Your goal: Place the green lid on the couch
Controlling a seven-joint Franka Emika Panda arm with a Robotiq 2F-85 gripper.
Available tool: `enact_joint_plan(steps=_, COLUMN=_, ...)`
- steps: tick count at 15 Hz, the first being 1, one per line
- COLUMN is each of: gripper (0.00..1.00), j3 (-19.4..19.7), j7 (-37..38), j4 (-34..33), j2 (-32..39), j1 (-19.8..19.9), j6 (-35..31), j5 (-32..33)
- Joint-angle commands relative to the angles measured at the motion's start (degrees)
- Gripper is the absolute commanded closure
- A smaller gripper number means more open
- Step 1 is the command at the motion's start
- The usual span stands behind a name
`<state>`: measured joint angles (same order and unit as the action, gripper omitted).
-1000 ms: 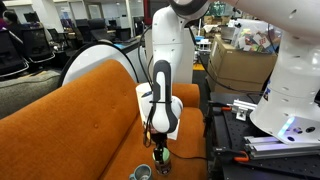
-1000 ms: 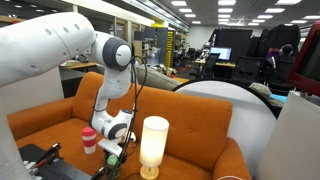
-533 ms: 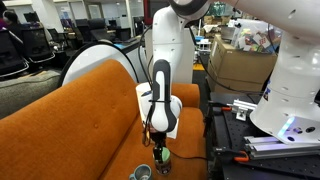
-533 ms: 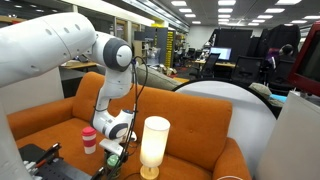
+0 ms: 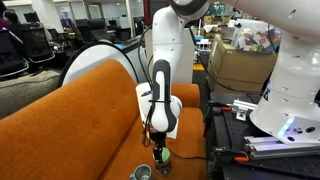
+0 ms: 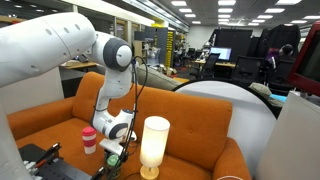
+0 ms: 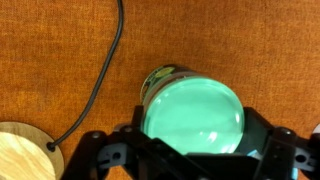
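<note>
In the wrist view the round pale-green lid (image 7: 195,115) sits between the black jaws of my gripper (image 7: 192,152), which is wide open around it just above the burnt-orange couch (image 7: 230,40). A darker rim shows behind the lid's upper left edge. In both exterior views the gripper (image 5: 160,156) (image 6: 113,152) points down, low over the couch seat (image 5: 70,125) (image 6: 60,118). The lid itself is small but visible there.
A cream cylindrical lamp (image 6: 153,145) stands beside the gripper; its wooden base (image 7: 22,152) and black cable (image 7: 103,65) lie on the seat. A dark grey-teal cup (image 5: 141,172) sits near the gripper. A red-and-white cup (image 6: 89,138) stands on the couch. Black equipment (image 5: 240,120) borders the couch.
</note>
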<state>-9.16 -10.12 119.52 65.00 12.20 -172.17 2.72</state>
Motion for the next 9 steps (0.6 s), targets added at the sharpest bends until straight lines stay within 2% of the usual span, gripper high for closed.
enact_joint_plan(steps=1, gripper=0.3, j3=0.3, j7=-0.7, j4=0.6, j2=-0.8, j1=-0.2, j6=-0.8, j5=0.6)
enact_joint_plan(steps=6, gripper=0.3, j3=0.4, j7=-0.6, j4=0.5, j2=-0.8, j1=-0.3, j6=-0.4, j5=0.6)
enact_joint_plan(steps=7, gripper=0.09, j3=0.4, j7=-0.6, j4=0.4, j2=-0.7, j1=-0.3, j6=-0.3, j5=0.6)
enact_joint_plan(steps=8, gripper=0.01, j3=0.5, j7=-0.5, j4=0.5, j2=-0.7, j1=-0.3, j6=-0.3, j5=0.5)
enact_joint_plan(steps=9, gripper=0.0, j3=0.5, j7=-0.5, j4=0.5, j2=-0.8, j1=-0.3, j6=-0.4, j5=0.5)
